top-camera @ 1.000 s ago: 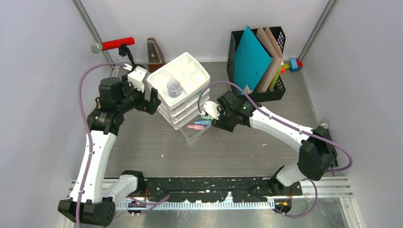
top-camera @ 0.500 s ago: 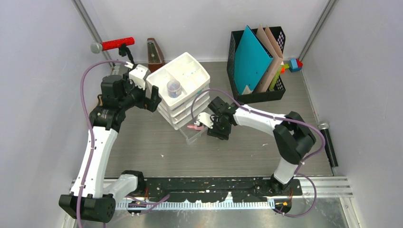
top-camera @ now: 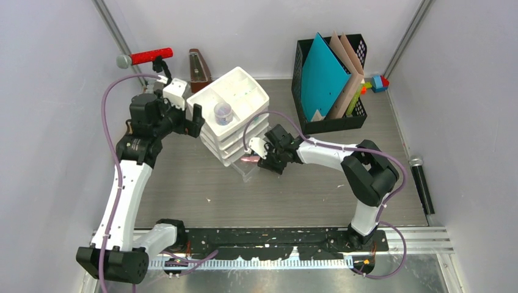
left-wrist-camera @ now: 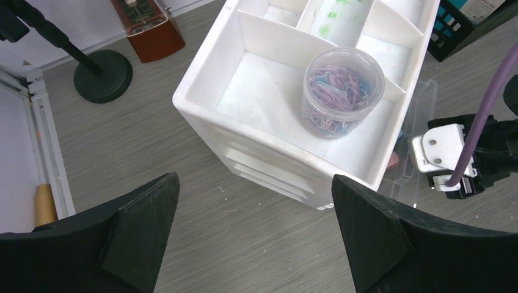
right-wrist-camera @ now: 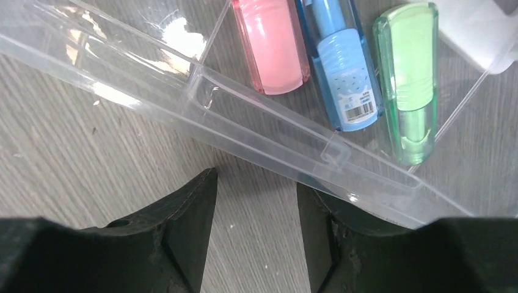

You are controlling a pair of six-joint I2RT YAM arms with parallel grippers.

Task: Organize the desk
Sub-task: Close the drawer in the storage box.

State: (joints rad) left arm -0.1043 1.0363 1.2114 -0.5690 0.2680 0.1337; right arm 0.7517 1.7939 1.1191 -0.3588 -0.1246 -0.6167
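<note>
The desk (top-camera: 183,189) spans the floor between the walls, with the white drawer unit (left-wrist-camera: 269,165) toward its back. The left gripper (left-wrist-camera: 253,178) hangs wide open and empty beside the unit's left side. The right gripper (right-wrist-camera: 256,179) sits at the front of the pulled-out clear drawer (right-wrist-camera: 269,131), its jaws partly apart with bare desk between them. One finger is blurred behind the plastic, so contact cannot be told, and the frame cuts off the far ends of the pink marker and blue marker.
</note>
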